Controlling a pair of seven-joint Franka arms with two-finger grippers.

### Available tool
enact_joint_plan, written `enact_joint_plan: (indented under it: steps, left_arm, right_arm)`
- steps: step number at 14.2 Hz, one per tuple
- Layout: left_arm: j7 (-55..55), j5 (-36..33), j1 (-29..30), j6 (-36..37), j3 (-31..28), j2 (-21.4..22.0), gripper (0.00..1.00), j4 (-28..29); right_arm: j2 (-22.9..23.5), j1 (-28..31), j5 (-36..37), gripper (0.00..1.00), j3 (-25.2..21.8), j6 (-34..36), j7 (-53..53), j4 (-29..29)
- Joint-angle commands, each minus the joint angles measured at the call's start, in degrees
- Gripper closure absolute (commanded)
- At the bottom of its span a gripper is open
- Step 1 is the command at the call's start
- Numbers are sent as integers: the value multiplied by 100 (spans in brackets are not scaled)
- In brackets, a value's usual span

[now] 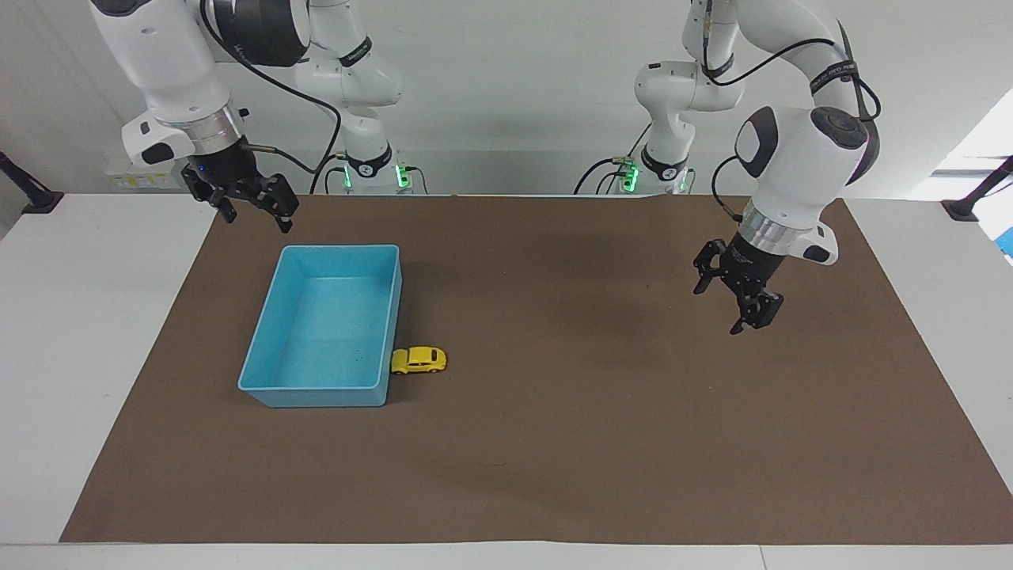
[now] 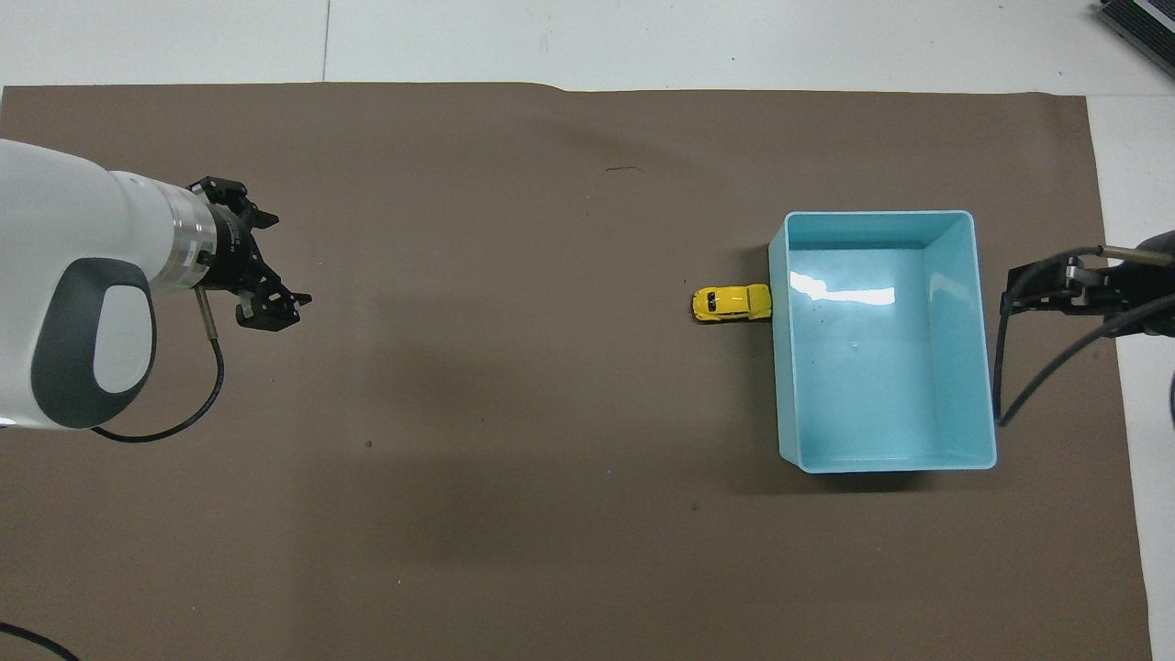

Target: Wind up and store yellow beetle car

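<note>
White wall [image 1: 514,95], seemingly daylit window [image 1: 981,134].

The car [image 1: 419,360] off to the side of my left hand [image 1: 736,301] looks like glossy painted plastic. The bin [image 2: 959,349] is smooth, shiny plastic. A matt brown sheet [image 1: 554,443] covers the white tabletop [image 1: 79,317].

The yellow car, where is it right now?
The yellow beetle car sits on the brown mat, right up against the outside of the blue bin, on its wall toward the left arm's end of the table. Neither gripper is near it.
</note>
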State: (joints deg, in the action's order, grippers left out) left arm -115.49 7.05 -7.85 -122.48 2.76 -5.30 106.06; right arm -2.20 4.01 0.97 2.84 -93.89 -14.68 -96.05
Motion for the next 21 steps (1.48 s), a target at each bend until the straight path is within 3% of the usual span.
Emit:
enact_joint_plan:
  steps: [1, 12, 16, 21]
  left_arm:
    - [795, -63, 99, 242, 67, -41, 0, -190]
    - [4136, -63, 600, 1534, 49, -6, 0, -1183]
    - [5130, -72, 741, 1543, 49, -6, 0, -1464]
    - [6598, -81, 759, 1464, 5, -6, 0, -1562]
  right_arm:
    - [-158, 4, 26, 0, 33, 29, -665, -203]
    - [140, -751, -9, 0, 41, -383, -4496, -388]
    - [614, -1278, -9, 0, 41, -787, -6236, -388]
    - [1177, -1587, -9, 0, 41, -1561, -7232, -397]
